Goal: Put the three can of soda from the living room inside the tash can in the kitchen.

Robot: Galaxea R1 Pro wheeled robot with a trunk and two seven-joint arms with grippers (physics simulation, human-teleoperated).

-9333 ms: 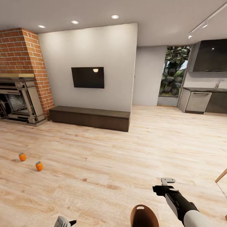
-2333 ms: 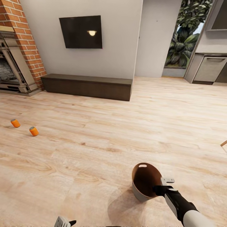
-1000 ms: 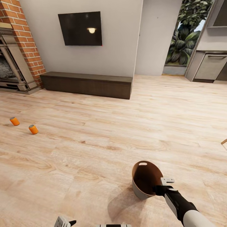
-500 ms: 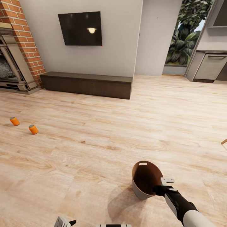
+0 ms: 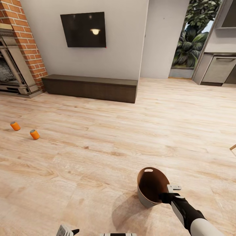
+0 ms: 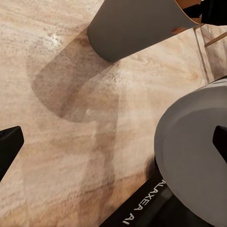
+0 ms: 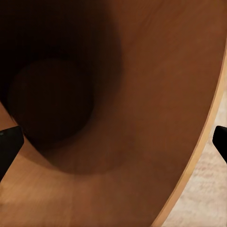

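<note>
Two orange cans of soda (image 5: 15, 126) (image 5: 34, 134) lie on the wood floor of the living room at the far left, well away from both arms. The tash can (image 5: 151, 186), grey outside and brown inside, is on the floor right in front of me. My right gripper (image 5: 168, 192) is open at its near rim. In the right wrist view the open right gripper (image 7: 113, 146) looks into the brown inside of the tash can (image 7: 142, 94), one fingertip inside the wall and one beyond the rim. My left gripper (image 5: 69, 231) (image 6: 113, 149) is open and low, over bare floor, well to the left of the tash can.
A brick fireplace (image 5: 19, 49) stands at the far left. A wall TV (image 5: 83, 29) hangs over a long dark bench (image 5: 90, 88). Kitchen cabinets (image 5: 218, 70) are at the back right. A wooden leg (image 5: 232, 147) pokes in at the right edge. My grey base (image 6: 198, 156) is close.
Nothing has changed over the last second. Since 9.3 s ago the camera has moved forward and tilted down, and the tash can now lies under the right gripper.
</note>
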